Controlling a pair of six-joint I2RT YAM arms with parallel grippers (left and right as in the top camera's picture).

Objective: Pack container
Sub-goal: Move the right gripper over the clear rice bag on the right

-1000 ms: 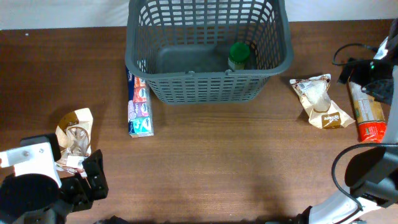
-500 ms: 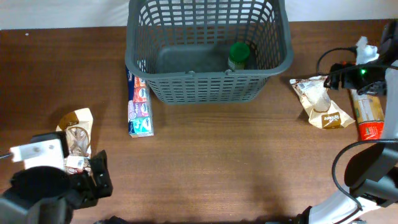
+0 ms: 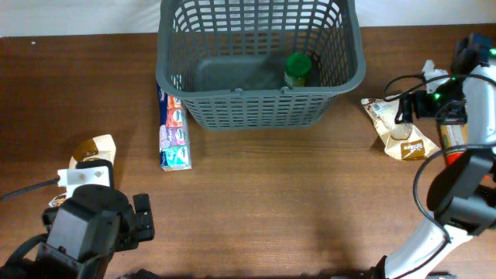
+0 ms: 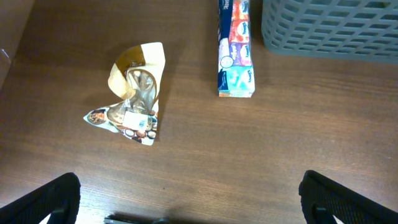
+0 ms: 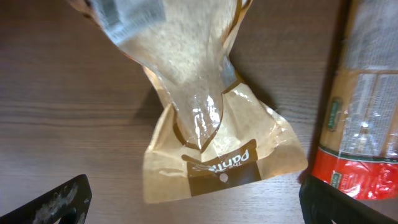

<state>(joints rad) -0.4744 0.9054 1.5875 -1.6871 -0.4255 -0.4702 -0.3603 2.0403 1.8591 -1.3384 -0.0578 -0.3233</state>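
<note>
Container (image 3: pixel 260 93) sits at the far middle of the table, a slotted grey basket with a green-lidded jar (image 3: pixel 297 68) already on its floor toward the right. Right gripper (image 5: pixel 193 190) hovers over the tan-and-clear pouch (image 5: pixel 205 124), fingers spread wide and nothing between them, so the pick looks like the job here. Best bet: come straight down on the pinched waist, where the film narrows, and close across it. Watch the red-ended packet (image 5: pixel 360 124) lying just beside the pouch, since a finger could catch it on the way down. A soft bag will sag, so lift high over the rim and set it left of the jar. Left gripper (image 4: pixel 189 186) is also wide apart and empty, above bare table near another pouch (image 4: pixel 137 93).
</note>
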